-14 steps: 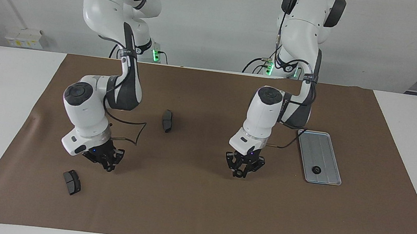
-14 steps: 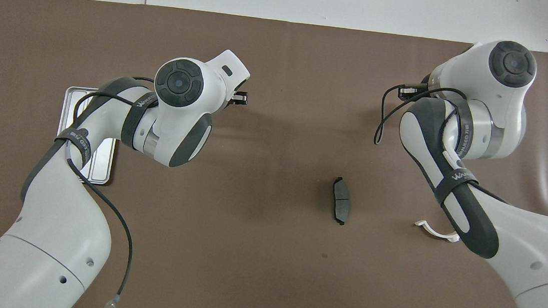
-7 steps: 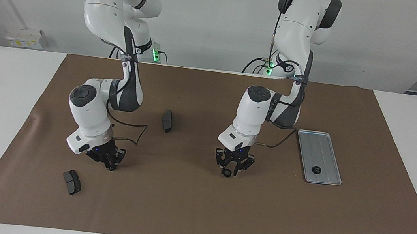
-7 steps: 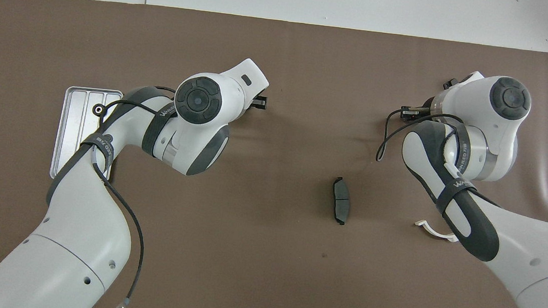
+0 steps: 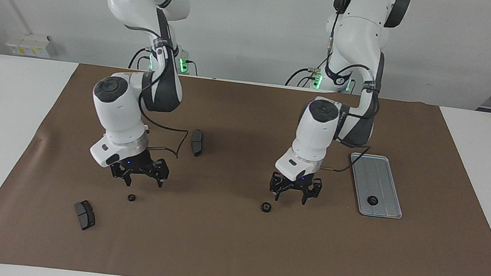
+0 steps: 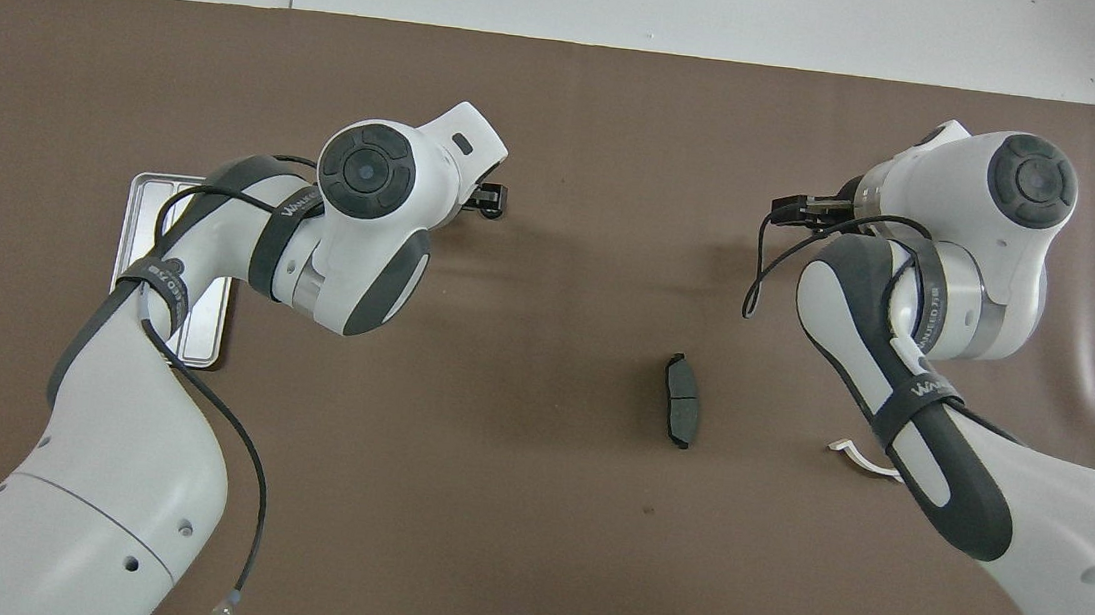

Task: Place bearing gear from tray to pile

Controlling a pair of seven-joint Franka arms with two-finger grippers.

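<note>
The silver tray (image 5: 384, 174) lies toward the left arm's end of the mat, with one black bearing gear (image 5: 372, 200) in it. A second bearing gear (image 5: 266, 207) lies on the bare mat. My left gripper (image 5: 290, 199) hangs open just above and beside it, holding nothing. A smaller black gear (image 5: 131, 197) lies on the mat under my open right gripper (image 5: 144, 183), which is also apart from it. No pile is in view; the gears lie singly. In the overhead view the left arm covers most of the tray (image 6: 140, 208).
Two dark brake pads lie on the brown mat: one (image 5: 197, 142) between the arms, nearer to the robots, and one (image 5: 84, 215) toward the right arm's end, farther out. The first pad (image 6: 680, 413) also shows from overhead. White table borders the mat.
Both grippers have opened and lifted. The left one let go of its bearing gear onto the mat, and the right one left a small gear on the mat.
</note>
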